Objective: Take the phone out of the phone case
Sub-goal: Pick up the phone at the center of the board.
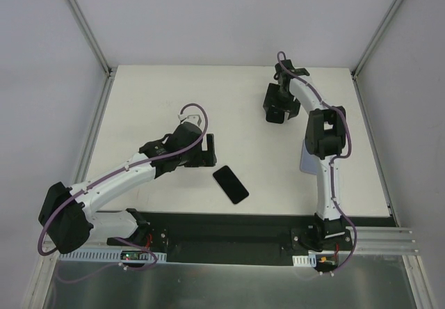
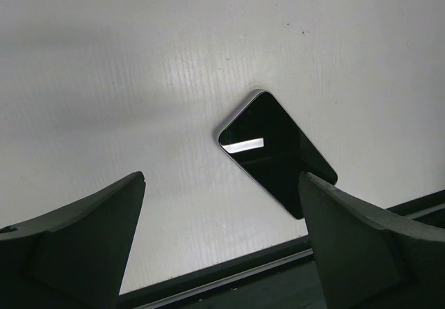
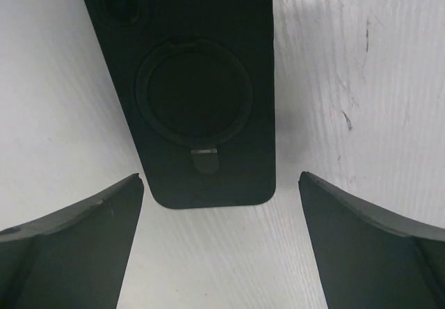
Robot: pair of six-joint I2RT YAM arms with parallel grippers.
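The black phone lies flat, screen up, on the white table, apart from the case. In the left wrist view the phone sits just past my right fingertip. My left gripper is open and holds nothing. The black phone case lies back up, with its round ring stand showing. My right gripper hangs open over the case's near end, its fingers on either side and not touching it. From the top view the case is partly hidden under that gripper.
A black strip runs along the table's near edge, just below the phone. Aluminium frame posts and pale walls close in the table at the back and sides.
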